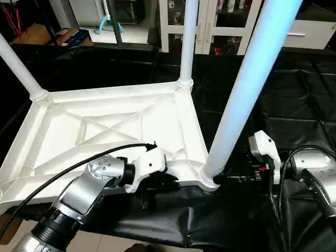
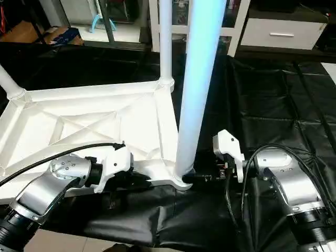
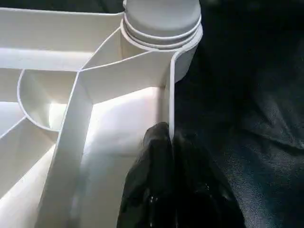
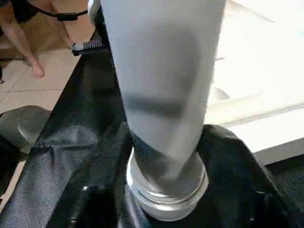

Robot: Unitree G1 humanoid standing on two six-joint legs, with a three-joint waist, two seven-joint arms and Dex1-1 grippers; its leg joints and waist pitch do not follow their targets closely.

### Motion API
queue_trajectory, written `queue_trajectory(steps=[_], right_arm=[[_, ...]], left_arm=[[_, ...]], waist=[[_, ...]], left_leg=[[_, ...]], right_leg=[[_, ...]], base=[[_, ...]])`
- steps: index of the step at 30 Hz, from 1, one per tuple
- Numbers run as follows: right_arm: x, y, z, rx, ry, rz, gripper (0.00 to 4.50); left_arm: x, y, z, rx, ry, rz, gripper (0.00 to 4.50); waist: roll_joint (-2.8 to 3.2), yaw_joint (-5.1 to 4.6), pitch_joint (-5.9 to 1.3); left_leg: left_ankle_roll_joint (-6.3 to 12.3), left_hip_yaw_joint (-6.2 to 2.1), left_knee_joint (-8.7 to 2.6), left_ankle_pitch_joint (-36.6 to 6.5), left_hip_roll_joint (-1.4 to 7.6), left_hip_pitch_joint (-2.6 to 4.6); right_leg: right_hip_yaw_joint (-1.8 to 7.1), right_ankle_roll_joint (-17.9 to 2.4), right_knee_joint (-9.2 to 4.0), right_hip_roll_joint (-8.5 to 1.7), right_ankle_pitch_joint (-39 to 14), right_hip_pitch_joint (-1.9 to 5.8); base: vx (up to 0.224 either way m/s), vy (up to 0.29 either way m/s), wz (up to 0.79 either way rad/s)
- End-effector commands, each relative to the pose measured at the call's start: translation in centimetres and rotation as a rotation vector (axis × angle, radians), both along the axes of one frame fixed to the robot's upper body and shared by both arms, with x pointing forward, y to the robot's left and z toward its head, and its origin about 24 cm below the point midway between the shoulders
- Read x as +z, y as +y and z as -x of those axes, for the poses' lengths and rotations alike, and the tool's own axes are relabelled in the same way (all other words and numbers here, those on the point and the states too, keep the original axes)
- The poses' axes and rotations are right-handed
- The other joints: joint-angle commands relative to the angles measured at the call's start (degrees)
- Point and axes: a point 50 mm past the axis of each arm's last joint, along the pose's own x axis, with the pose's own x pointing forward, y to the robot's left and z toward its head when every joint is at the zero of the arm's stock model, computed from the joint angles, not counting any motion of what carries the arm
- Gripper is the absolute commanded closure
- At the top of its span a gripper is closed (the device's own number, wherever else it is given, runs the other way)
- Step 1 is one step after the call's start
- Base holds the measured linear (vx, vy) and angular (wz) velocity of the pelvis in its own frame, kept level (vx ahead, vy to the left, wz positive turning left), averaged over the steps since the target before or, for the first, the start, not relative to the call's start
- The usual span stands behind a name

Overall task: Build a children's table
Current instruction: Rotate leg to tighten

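The robot is reaching both silver arms forward and down over the black-covered surface (image 1: 294, 105). The left arm is bending in from the left, and its left end effector (image 3: 172, 137) is pinching the thin side wall of the tabletop (image 1: 105, 126), near the closest corner. Its two black fingers (image 3: 154, 156) are sitting close together, one on each side of that wall.

The right arm is coming in from the right, low down. The right end effector (image 2: 197, 178) is hugging the bottom of the nearest leg (image 1: 252, 84), with one black finger (image 4: 95, 185) on each side of the tube, just above the socket (image 1: 209, 181).

The tabletop is lying upside down on the surface, showing crossed ribs on its underside. I am counting three legs standing up in corner sockets: the nearest leg, the far leg (image 1: 187, 42) at the back corner, and the left leg (image 1: 18, 68) at the far left corner.

A person's bare leg (image 4: 21, 38) is showing on the tiled floor (image 4: 42, 80) beside the surface. White cabinets (image 1: 226, 26) are standing at the back of the room.
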Motion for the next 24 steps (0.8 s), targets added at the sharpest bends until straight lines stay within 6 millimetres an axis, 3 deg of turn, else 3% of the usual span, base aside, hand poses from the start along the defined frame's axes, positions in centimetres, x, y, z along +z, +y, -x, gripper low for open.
queue_trajectory(steps=[1, 7, 9, 12, 13, 15, 16, 20, 21, 22, 24], right_arm=[[-0.2, 0.6, 0.3, 0.048, 0.028, -0.028, 2.48], [-0.8, 0.6, -0.6, -0.129, 0.019, -0.086, 2.59], [-1.4, 0.8, -1.3, -0.249, 0.002, -0.11, 2.61], [-2.3, 1.2, -2.4, -0.463, -0.022, -0.118, 2.61], [-2.8, 1.4, -3.1, -0.618, -0.031, -0.121, 2.62], [-3.5, 1.5, -3.6, -0.805, -0.026, -0.123, 2.62], [-4.0, 1.5, -3.7, -0.905, -0.014, -0.12, 2.62], [-5.0, 2.8, -3.1, -1.03, -0.048, -0.09, 2.62], [-5.2, 3.6, -2.8, -1.055, -0.05, -0.1, 2.62], [-5.2, 3.8, -2.7, -1.063, -0.05, -0.104, 2.62], [-5.0, 5.0, -2.4, -1.006, -0.079, -0.108, 2.62]], left_arm=[[-1.5, 0.3, 0.7, 0.0, 0.067, -0.053, 4.5], [-1.5, -0.1, 0.3, 0.025, 0.048, -0.046, 4.5], [-1.5, -0.5, -0.8, 0.101, -0.007, -0.044, 4.5], [-1.4, -1.5, -2.5, 0.217, -0.063, -0.041, 4.5], [-1.3, -2.3, -3.2, 0.254, -0.071, -0.035, 4.5], [-1.1, -3.4, -3.8, 0.293, -0.082, -0.028, 4.5], [-0.9, -4.0, -4.2, 0.317, -0.092, -0.024, 4.5], [-0.5, -5.8, -5.5, 0.406, -0.146, -0.01, 4.5], [-0.3, -6.4, -5.9, 0.432, -0.16, 0.003, 4.5], [-0.3, -6.6, -5.9, 0.439, -0.164, 0.007, 4.5], [-0.3, -7.1, -6.0, 0.432, -0.167, 0.008, 4.5]], waist=[[-1.17, -0.03, -3.51], [-1.21, -0.22, -3.31], [-1.16, -0.57, -3.1], [-1.27, -1.07, -2.89], [-1.36, -1.35, -2.78], [-1.26, -1.98, -2.75], [-1.25, -2.26, -2.81], [-1.15, -2.34, -2.58], [-0.89, -2.28, -2.58], [-1.07, -2.2, -2.58], [-0.98, -1.93, -2.5]], left_leg=[[7.09, -2.68, -4.32, -8.2, 5.38, 1.66], [5.66, -2.72, -4.62, -10.6, 5.35, 1.66], [4.14, -2.89, -4.75, -13.2, 5.22, 1.7], [0.89, -3.03, -5.05, -17.4, 4.96, 2.01], [-0.02, -3.25, -5.24, -17.9, 4.9, 1.66], [-1.48, -3.35, -5.45, -20.2, 4.74, 1.81], [-2.06, -3.54, -5.61, -20.5, 4.7, 1.59], [-2.66, -3.38, -5.64, -23.4, 4.59, 2.12], [-2.81, -3.33, -5.65, -24.0, 4.51, 2.27], [-2.85, -3.27, -5.63, -24.4, 4.46, 2.44], [-2.61, -3.55, -5.84, -25.3, 4.51, 2.29]], right_leg=[[1.41, -16.4, -2.25, -3.18, -7.4, 1.92], [1.49, -15.8, -2.61, -3.15, -10.6, 1.73], [1.58, -14.7, -3.11, -3.33, -15.0, 1.54], [1.63, -12.6, -3.73, -3.18, -21.3, 1.09], [1.56, -11.7, -3.75, -3.18, -22.8, 1.16], [1.49, -10.5, -3.96, -2.93, -24.7, 0.7], [1.44, -9.9, -3.94, -2.98, -24.5, 0.84], [1.56, -8.1, -4.83, -2.88, -25.8, 0.15], [1.64, -7.6, -5.02, -2.83, -26.3, -0.14], [1.64, -7.3, -5.25, -2.77, -26.8, -0.31], [1.58, -6.4, -5.28, -2.92, -28.0, -0.1]], base=[[0.0, 0.0, 0.0], [0.0, 0.0, 0.0], [0.0, 0.0, 0.0], [-0.018, 0.003, -0.01], [-0.053, 0.008, -0.02], [0.0, 0.0, 0.0], [0.0, 0.0, 0.0], [0.0, 0.0, 0.0], [0.0, 0.0, 0.0], [0.0, 0.0, 0.0], [0.0, 0.0, 0.0]])
